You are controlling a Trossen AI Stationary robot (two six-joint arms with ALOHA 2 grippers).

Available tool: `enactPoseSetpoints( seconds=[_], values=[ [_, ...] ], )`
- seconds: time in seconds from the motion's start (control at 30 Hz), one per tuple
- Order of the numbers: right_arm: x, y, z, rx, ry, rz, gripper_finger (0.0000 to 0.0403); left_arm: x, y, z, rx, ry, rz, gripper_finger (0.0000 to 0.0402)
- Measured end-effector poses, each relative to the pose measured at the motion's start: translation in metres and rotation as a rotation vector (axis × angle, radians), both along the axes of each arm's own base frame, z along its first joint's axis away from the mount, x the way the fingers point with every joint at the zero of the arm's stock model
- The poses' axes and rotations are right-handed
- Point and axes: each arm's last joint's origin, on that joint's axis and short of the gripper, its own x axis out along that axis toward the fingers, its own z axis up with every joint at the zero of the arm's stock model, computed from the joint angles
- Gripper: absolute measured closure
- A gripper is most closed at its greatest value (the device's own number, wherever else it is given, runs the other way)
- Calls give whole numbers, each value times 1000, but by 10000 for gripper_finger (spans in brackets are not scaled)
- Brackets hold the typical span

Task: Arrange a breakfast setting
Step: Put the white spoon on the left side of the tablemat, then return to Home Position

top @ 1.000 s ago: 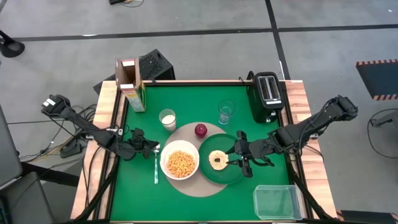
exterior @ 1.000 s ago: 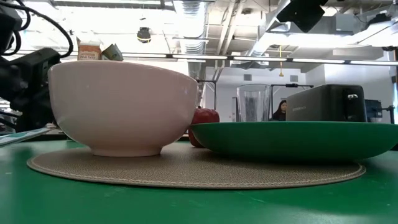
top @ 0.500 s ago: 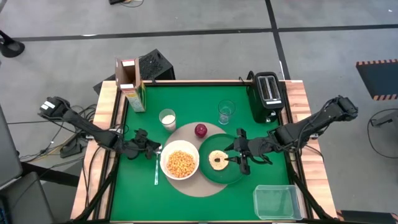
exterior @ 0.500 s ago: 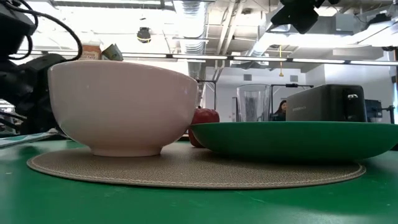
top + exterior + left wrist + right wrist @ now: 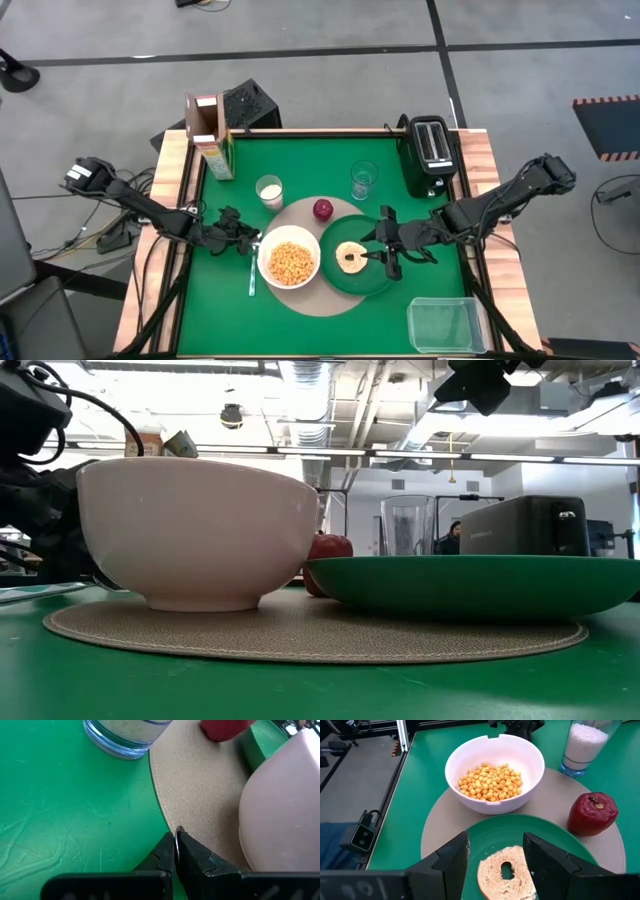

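- Since 1 second ago, my left gripper (image 5: 247, 240) has edged toward the white bowl (image 5: 289, 262), fingers pinching the silver spoon (image 5: 251, 272).
- Spoon's long axis runs beside the bowl's left; my half-spread right gripper (image 5: 385, 252) hovers over the bread (image 5: 351, 257).

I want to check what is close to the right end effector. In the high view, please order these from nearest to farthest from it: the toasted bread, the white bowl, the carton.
From the right end effector:
1. Toasted bread, beside it on the green plate.
2. White bowl, farther toward the left arm, on the tan mat.
3. Carton, at the far left corner of the table.
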Motion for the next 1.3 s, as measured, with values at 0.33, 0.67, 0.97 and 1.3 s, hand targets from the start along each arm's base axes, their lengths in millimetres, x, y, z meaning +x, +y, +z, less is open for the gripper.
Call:
enactPoseSetpoints(
  seconds=[0.33, 0.67, 0.97, 1.3],
  values=[
    [0, 0, 0, 3, 0, -1, 186, -1, 1, -1, 16, 9, 1, 351],
    [0, 0, 0, 3, 0, -1, 186, -1, 0, -2, 42, 31, -31, 273],
    [0, 0, 0, 3, 0, -1, 186, 0, -1, 7, 56, 104, -61, 268],
    [0, 0, 0, 2, 0, 0, 186, 4, -2, 55, 131, 164, -79, 268]
  ],
)
